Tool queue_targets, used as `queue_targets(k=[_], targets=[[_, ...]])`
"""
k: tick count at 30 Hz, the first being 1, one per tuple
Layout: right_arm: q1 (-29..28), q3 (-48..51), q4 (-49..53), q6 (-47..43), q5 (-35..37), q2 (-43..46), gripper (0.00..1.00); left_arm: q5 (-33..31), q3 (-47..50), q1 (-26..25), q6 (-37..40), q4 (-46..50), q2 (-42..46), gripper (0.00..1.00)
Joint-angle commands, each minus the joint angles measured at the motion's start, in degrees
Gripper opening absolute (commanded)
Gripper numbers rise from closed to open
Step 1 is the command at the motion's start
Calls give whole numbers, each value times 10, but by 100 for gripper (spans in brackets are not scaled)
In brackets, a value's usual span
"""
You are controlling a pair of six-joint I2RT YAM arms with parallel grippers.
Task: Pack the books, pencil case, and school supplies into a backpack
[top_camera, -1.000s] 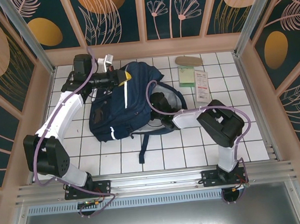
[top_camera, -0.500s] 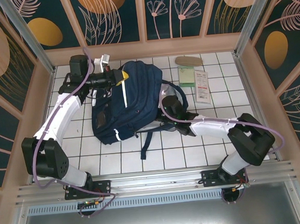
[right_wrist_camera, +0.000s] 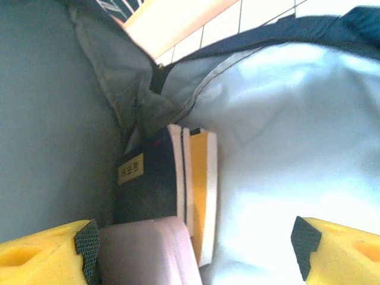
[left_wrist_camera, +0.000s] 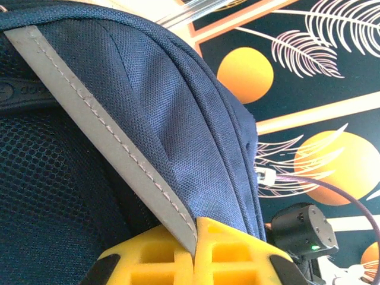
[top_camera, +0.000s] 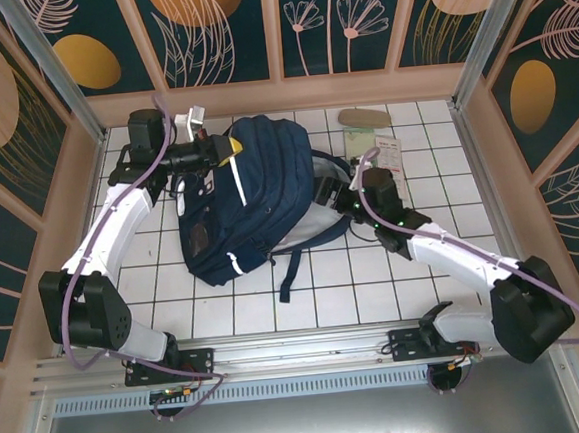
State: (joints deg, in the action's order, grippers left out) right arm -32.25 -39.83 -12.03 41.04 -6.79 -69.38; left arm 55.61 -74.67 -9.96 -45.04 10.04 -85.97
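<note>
Well along: yellow flat book (right_wrist_camera: 200,190), dark book (right_wrist_camera: 145,196) and soft pale pink pouch (right_wrist_camera: 142,249) already inside the large navy fabric backpack (top_camera: 257,189). Right gripper (right_wrist_camera: 190,255) spread wide in the opening, holding nothing; left gripper (left_wrist_camera: 195,249) clamped on the backpack's striped rim. Left to pack — tan oval piece (top_camera: 365,118), pale green rectangular pack (top_camera: 357,148).

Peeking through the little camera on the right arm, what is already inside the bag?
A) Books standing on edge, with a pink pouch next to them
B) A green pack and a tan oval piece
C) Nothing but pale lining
A: the right wrist view looks into the backpack, where the books stand on edge against its pale lining, a dark one and a yellow one side by side, with the pink pencil case right beside them.
</note>
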Motion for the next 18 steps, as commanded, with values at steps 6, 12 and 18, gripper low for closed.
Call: queue_targets(k=[6,12,18], targets=[[86,-14,79,-4,52,35,78,-3,-10,4,68,-11,30,0],[115,-57,123,-25,54,-29,75,-29,-64,-25,140,76,11,0],[115,-44,121,-32,18,-82,66,-27,-117,-34,147,101,-3,0]])
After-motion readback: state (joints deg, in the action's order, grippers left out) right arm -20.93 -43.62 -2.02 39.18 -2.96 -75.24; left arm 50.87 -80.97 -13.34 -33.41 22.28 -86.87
